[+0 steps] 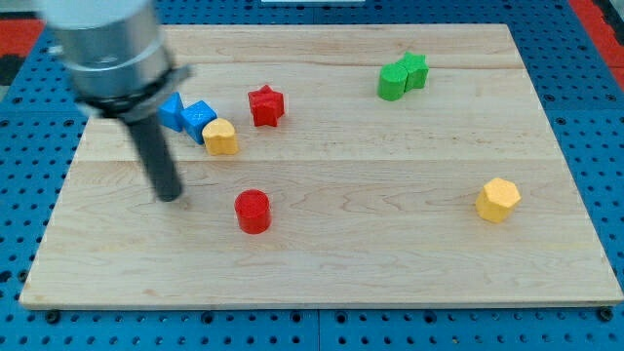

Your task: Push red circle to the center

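Note:
The red circle (pixel 253 211) is a short red cylinder on the wooden board (pixel 390 244), left of the board's middle and toward the view's bottom. My tip (pixel 170 196) rests on the board to the left of the red circle, about a block's width and a half away, not touching it. The rod rises from the tip to the arm's grey body at the view's top left.
A red star (pixel 265 105) lies above the red circle. Two blue blocks (pixel 188 115) and a yellow heart-like block (pixel 220 137) cluster at upper left. Two green blocks (pixel 403 76) sit at upper right. A yellow hexagon (pixel 498 199) lies at right.

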{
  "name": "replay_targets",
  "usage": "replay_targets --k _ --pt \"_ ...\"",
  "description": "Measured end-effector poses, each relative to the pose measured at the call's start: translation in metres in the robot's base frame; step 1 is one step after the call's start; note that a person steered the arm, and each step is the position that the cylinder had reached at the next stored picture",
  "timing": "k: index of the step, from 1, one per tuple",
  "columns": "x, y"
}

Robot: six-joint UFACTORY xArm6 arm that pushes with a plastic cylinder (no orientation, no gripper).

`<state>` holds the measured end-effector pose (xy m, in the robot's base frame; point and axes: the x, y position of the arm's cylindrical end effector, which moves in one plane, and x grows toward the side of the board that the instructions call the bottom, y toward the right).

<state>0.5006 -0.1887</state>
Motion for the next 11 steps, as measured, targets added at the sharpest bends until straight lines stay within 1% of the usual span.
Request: replay_targets --k 1,2,3,5,6,7,8,10,11 --pt "0.043 -0.012" --pt "0.099 -0.001" --pt "0.1 0.006" --pt "0.086 0.088" --pt "0.069 0.089" --pt "0.053 0.104" --pt "0.04 0.143" --pt "-0.013 0.148" --pt "-0.03 0.148"
